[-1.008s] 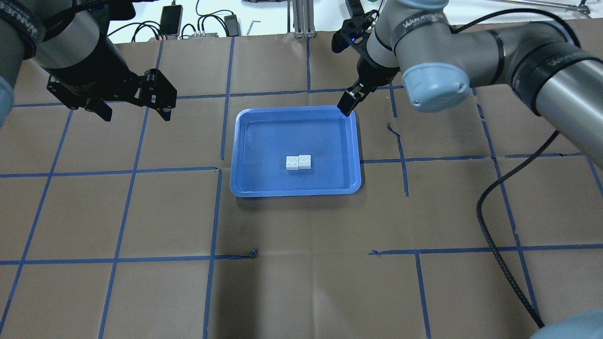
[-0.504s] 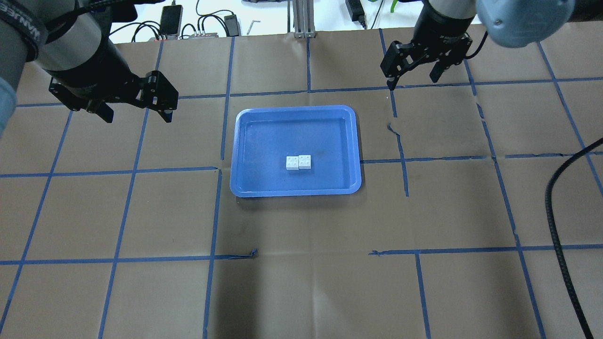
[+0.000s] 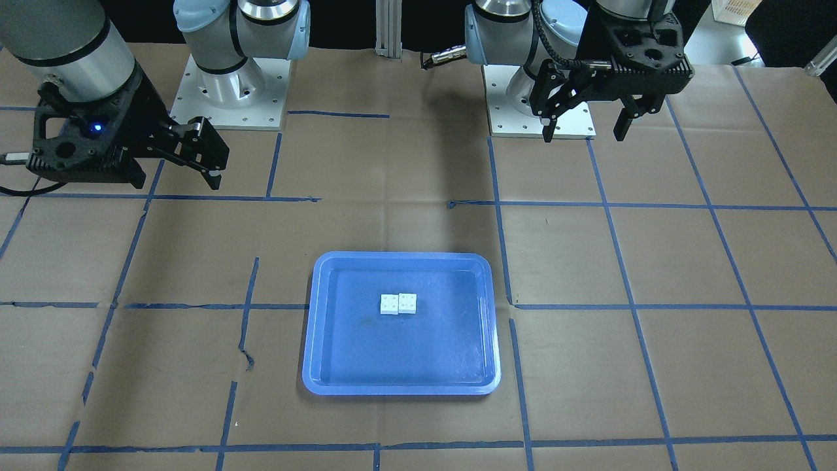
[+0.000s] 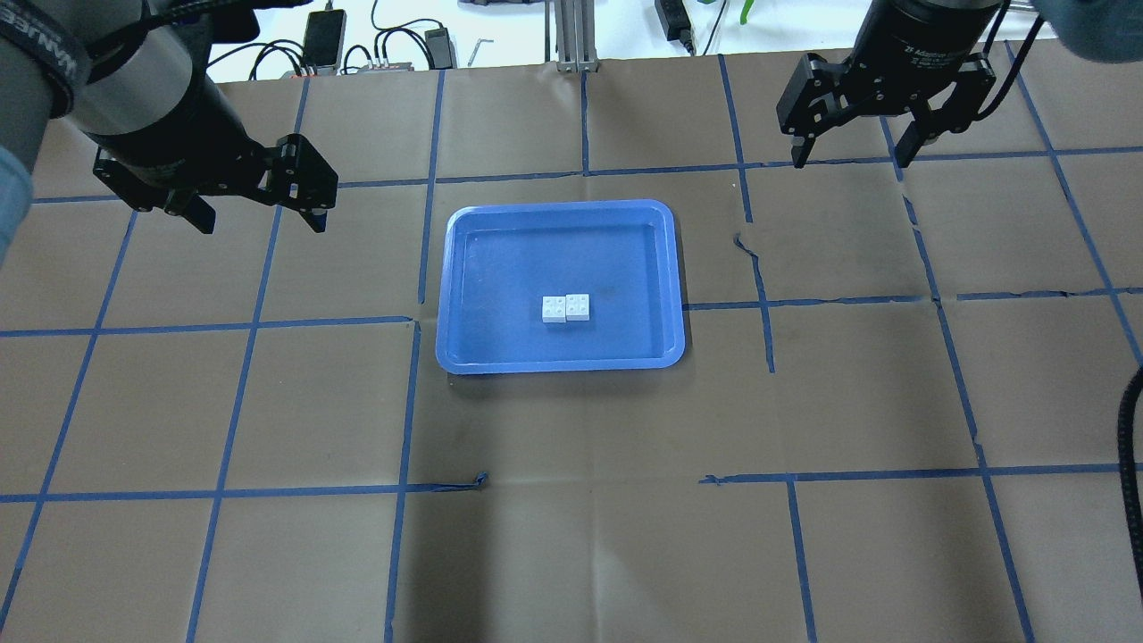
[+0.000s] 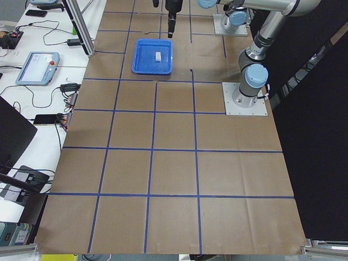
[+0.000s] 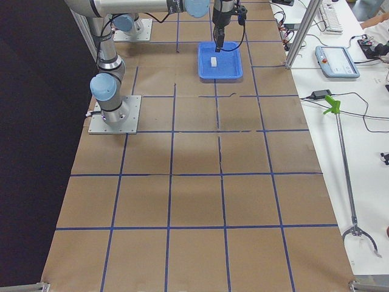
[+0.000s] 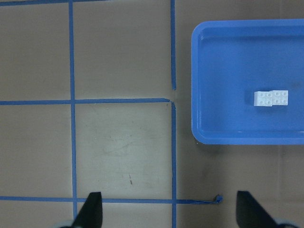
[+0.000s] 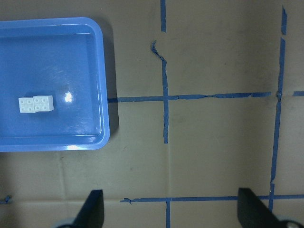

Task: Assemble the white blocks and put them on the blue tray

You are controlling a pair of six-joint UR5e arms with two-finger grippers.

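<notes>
Bricks: two small white square plastic building bricks (image 4: 565, 308) are lying side by side, touching, studs up, near the middle of the tray.
Tray: one large rectangular blue plastic tray (image 4: 536, 259) is sitting on the brown paper-covered table (image 4: 580, 536).
Left gripper: the left gripper (image 4: 259, 214) is hanging left of the tray, well apart from it, fingers spread, empty.
Right gripper: the right gripper (image 4: 848, 161) is hanging beyond the tray's far right corner, fingers spread, empty.
Views: the wrist cameras are showing four studs per brick; the side views are giving only a white speck for them; the front and side views are showing two arm bases (image 3: 225, 91).
Change: a second ago the right gripper was hanging over the tray's far right corner; the bricks are staying put.
</notes>
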